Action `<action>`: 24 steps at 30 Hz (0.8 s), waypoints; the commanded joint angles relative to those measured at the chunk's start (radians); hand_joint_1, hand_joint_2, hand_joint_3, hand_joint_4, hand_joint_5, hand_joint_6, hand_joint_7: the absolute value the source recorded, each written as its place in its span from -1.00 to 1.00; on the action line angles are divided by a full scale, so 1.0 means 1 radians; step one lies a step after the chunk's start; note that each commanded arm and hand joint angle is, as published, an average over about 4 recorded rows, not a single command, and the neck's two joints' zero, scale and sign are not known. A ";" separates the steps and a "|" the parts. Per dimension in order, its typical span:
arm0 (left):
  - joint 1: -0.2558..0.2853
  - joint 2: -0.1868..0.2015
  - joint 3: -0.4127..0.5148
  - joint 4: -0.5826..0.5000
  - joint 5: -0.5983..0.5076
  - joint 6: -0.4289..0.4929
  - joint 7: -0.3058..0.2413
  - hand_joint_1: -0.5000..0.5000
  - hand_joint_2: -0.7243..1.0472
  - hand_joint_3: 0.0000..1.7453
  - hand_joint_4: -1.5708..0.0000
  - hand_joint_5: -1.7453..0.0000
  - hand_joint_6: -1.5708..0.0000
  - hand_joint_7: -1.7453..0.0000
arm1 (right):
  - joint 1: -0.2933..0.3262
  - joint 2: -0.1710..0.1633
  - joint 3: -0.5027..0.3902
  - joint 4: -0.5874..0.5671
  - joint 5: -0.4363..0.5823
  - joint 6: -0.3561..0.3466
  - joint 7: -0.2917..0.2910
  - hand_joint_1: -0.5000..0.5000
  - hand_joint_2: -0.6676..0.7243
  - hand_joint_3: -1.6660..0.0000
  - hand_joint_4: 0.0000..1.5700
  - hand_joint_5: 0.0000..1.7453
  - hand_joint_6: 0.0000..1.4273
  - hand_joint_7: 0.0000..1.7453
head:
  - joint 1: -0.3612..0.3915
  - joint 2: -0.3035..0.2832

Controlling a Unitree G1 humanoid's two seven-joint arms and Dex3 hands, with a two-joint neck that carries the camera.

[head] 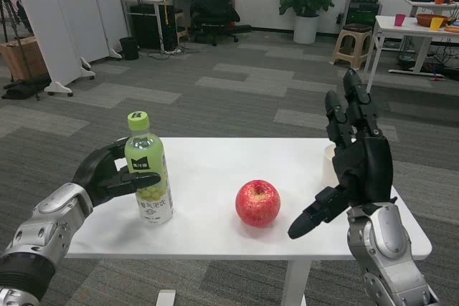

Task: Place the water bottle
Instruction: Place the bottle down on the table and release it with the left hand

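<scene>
A clear water bottle [148, 170] with a lime-green cap and a green label stands upright on the white table [215, 159], near its left front. My left hand [107, 173] wraps around the bottle's middle from the left, thumb across the front. My right hand [355, 159] is raised above the table's right side, fingers spread upward and thumb pointing toward the apple, holding nothing.
A red apple [257, 203] sits on the table between the bottle and my right hand. A pale cup [329, 163] is partly hidden behind the right hand. Beyond the table lie carpet, a stool [353, 44] and desks.
</scene>
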 commanded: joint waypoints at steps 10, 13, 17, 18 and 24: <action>0.028 -0.007 -0.015 0.014 -0.046 -0.002 0.003 -0.68 1.00 -0.98 0.92 0.15 0.67 0.66 | -0.001 0.004 0.002 0.000 0.007 -0.004 0.002 -0.92 0.64 1.00 -1.00 -1.00 -1.00 -1.00 | 0.002 -0.001; 0.029 -0.007 -0.024 0.015 -0.063 -0.002 0.003 -0.91 1.00 -1.00 1.00 0.53 0.85 0.80 | -0.001 0.004 0.002 0.000 0.007 -0.004 0.002 -0.92 0.68 1.00 -1.00 -1.00 -1.00 -1.00 | 0.002 -0.002; 0.032 -0.008 -0.033 0.014 -0.080 -0.007 0.003 -1.00 1.00 -0.95 1.00 0.65 1.00 0.96 | -0.001 0.004 0.003 0.003 0.009 -0.006 0.002 -0.92 0.68 1.00 -1.00 -1.00 -1.00 -1.00 | 0.002 -0.003; 0.033 -0.008 -0.033 0.014 -0.080 -0.008 0.003 -1.00 1.00 -0.93 1.00 0.68 1.00 0.98 | -0.001 0.004 0.003 0.004 0.010 -0.006 0.002 -0.92 0.68 1.00 -1.00 -1.00 -1.00 -1.00 | 0.002 -0.003; 0.032 -0.009 -0.047 0.014 -0.120 -0.036 0.001 -1.00 1.00 -1.00 1.00 0.76 1.00 1.00 | -0.001 0.004 0.004 0.004 0.011 -0.007 0.002 -0.92 0.66 1.00 -1.00 -1.00 -1.00 -1.00 | 0.003 -0.004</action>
